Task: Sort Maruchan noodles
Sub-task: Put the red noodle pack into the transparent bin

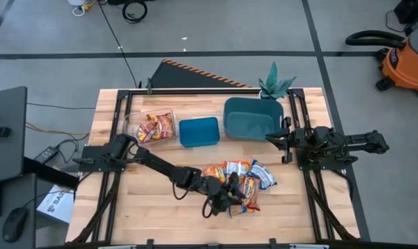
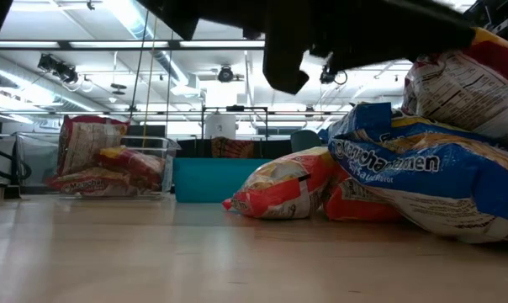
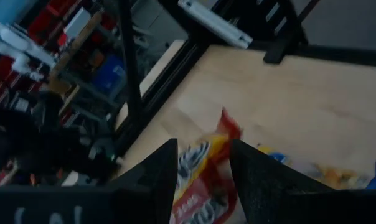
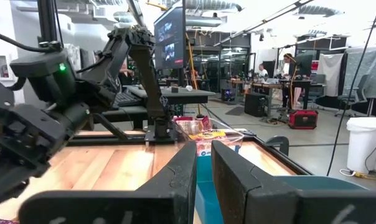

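While left gripper (image 3: 203, 171) is about to pinch a red-yellow packet (image 3: 203, 180) atop the noodle pile (image 1: 240, 181) near the table's front edge, neighbours may drag along: crinkly wrappers snag. Right gripper (image 4: 203, 168) waits at right edge, fingers slightly parted

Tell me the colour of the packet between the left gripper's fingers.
Red and yellow packet, seen best in the left wrist view.

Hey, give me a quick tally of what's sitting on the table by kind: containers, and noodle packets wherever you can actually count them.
Teal bins: 2, a small one and a large one
Clear box: 1, holding at least 2 red-orange packets
Loose packets in the pile under the left gripper: too overlapped to count exactly
Total containers: 3
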You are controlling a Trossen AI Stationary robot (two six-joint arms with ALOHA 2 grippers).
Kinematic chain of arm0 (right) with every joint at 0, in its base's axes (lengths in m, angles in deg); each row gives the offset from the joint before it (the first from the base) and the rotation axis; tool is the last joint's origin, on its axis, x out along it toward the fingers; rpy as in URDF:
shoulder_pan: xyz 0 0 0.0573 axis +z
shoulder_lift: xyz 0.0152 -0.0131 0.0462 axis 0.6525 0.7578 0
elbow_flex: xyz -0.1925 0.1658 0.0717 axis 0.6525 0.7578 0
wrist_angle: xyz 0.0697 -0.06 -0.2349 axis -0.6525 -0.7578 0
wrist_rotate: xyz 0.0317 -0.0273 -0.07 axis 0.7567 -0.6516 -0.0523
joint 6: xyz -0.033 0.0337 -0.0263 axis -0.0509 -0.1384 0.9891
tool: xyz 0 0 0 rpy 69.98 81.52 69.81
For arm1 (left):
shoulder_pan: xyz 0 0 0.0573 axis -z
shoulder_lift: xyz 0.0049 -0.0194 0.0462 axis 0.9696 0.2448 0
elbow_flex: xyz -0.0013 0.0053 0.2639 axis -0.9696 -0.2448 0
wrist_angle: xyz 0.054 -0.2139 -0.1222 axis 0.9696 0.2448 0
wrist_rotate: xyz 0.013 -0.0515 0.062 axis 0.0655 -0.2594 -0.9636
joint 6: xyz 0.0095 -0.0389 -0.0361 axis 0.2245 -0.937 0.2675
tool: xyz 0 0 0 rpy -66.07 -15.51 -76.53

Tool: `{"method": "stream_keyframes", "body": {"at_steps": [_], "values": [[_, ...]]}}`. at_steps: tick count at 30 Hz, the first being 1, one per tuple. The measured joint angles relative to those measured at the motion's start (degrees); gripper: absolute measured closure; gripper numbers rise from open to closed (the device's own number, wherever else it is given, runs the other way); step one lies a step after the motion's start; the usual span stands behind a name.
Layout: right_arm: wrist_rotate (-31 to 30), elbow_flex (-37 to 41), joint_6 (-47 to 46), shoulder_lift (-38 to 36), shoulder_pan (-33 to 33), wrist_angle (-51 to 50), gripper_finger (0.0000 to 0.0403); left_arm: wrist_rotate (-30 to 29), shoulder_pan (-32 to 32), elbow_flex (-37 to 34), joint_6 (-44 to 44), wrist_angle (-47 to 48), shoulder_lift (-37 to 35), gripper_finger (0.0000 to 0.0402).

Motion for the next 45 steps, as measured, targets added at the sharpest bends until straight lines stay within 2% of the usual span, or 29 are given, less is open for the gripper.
{"method": "stream_keyframes", "body": {"at_steps": [8,19,24,29,33,37,45], "values": [[0.0,0.0,0.0,0.0,0.0,0.0,0.0348,2.1,-1.4,0.0,-3.1,2.3,0.0,0.0261],[0.0,0.0,0.0,0.0,0.0,0.0,0.0348,2.0,-1.0,0.0,-4.7,2.3,0.0,0.0346],[0.0,0.0,0.0,0.0,0.0,0.0,0.0348,-0.3,-0.6,-0.1,-5.6,1.9,-0.7,0.0392],[0.0,0.0,0.0,0.0,0.0,0.0,0.0348,-5.5,-0.6,-0.2,-5.5,4.3,-5.6,0.0393],[0.0,0.0,0.0,0.0,0.0,0.2,0.0348,-10.6,-1.4,-0.1,-3.8,12.3,-12.1,0.0393],[0.0,0.0,0.0,0.0,0.0,0.2,0.0348,-17.2,-2.6,0.0,-4.6,25.5,-20.1,0.0393],[0.0,0.0,0.0,0.0,0.0,0.2,0.0348,-27.5,-6.1,-0.1,-19.9,56.3,-36.3,0.0393]]}}
